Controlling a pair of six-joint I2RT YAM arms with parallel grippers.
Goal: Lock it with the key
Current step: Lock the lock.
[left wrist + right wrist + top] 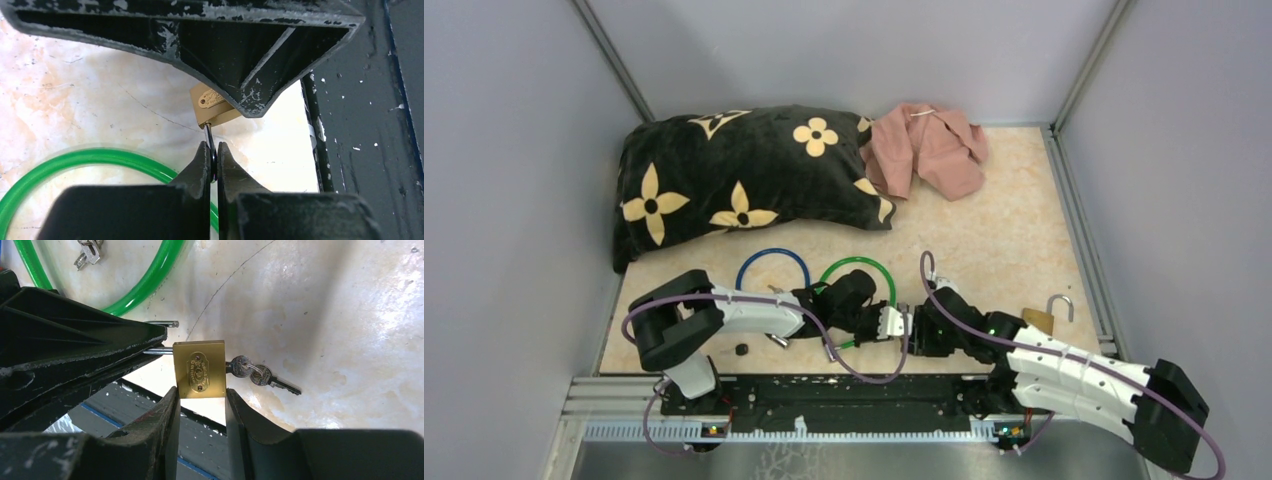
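Near the front edge, the right gripper clamps the brass lock by its sides, with the key stuck in its end. The left gripper is pinched tight on the open shackle. A green ring lies just beyond.

We are looking at a robotics lab test cell. Plain grey walls on metal frame posts box in a marbled tabletop. Two robot arms are bolted to a black rail at its near edge. A pillow and a pink cloth lie about as props.
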